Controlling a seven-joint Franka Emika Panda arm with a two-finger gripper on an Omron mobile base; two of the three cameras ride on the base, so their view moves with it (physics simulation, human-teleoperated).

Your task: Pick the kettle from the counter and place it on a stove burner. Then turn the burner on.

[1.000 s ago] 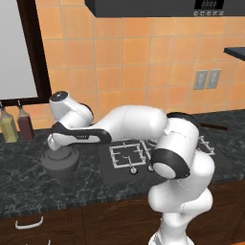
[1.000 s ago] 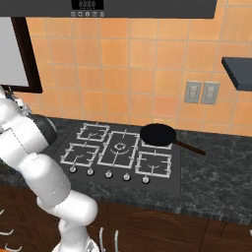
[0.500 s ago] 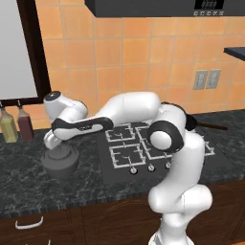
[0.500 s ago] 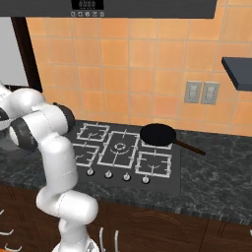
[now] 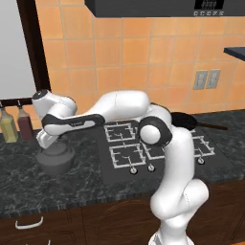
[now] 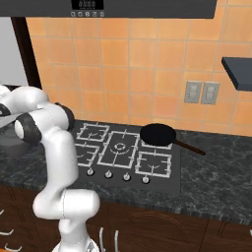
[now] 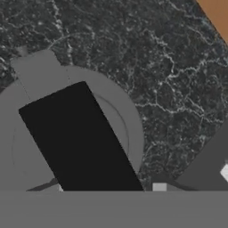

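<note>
Reaching far to its left, the arm has its gripper (image 5: pixel 48 141) directly over the kettle (image 5: pixel 56 159), which sits on the counter (image 5: pixel 28 184) beside the cooktop (image 5: pixel 143 150). Seen from the hand, the kettle's black handle (image 7: pixel 82 140) runs straight under the hand, an alignment suited to a top grasp. Whether the jaws are clamped on that handle cannot be told.
</note>
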